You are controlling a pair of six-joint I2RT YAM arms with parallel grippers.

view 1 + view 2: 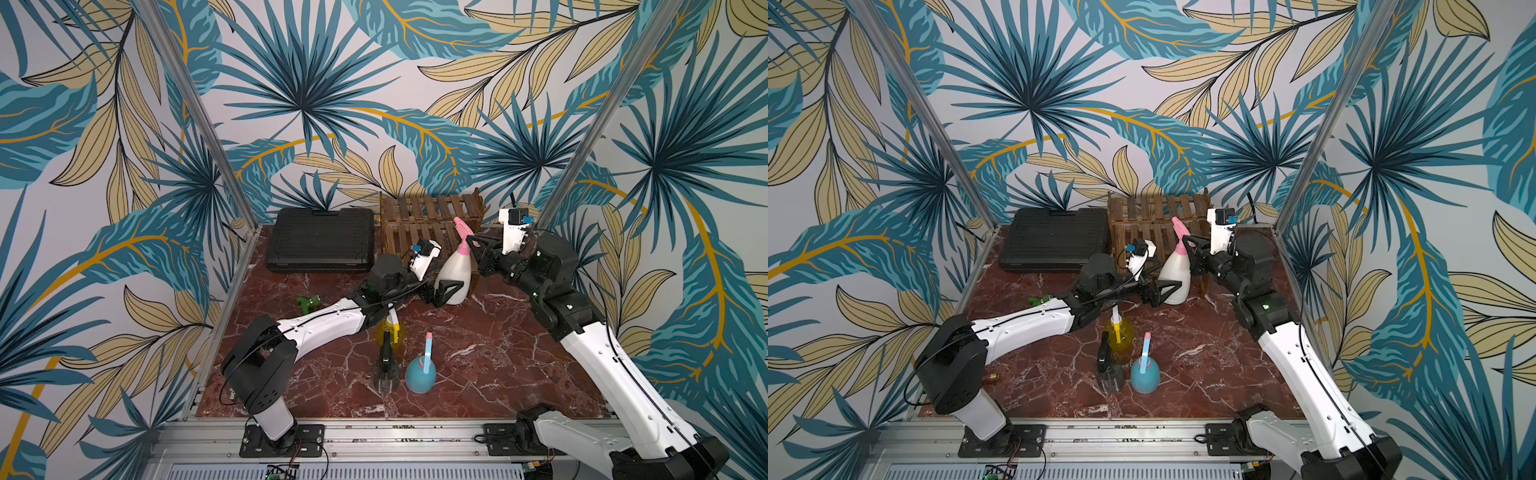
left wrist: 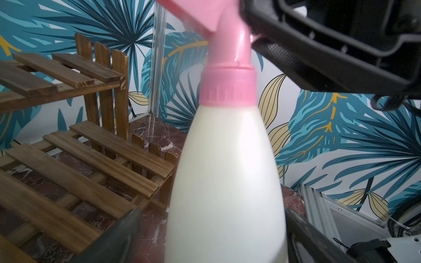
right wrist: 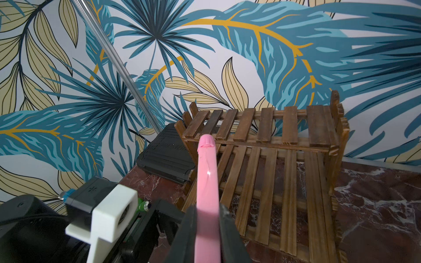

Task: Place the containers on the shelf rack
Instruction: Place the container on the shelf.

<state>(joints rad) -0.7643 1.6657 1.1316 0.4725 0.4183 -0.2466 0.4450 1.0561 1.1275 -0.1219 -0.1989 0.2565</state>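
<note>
Far centre-right above table, cream-white bottle is held tilted in the air just in front of shelf rack. Your right gripper is pinching its pink trigger head; your left gripper is gaping open around its body.

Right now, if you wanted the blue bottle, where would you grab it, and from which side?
Grip the blue bottle by the thin neck just under its trigger. Its round belly looks too wide and curved to pinch well. It stands upright, so come down from above on the side away from the smoky bottle, which stands close beside it.
</note>
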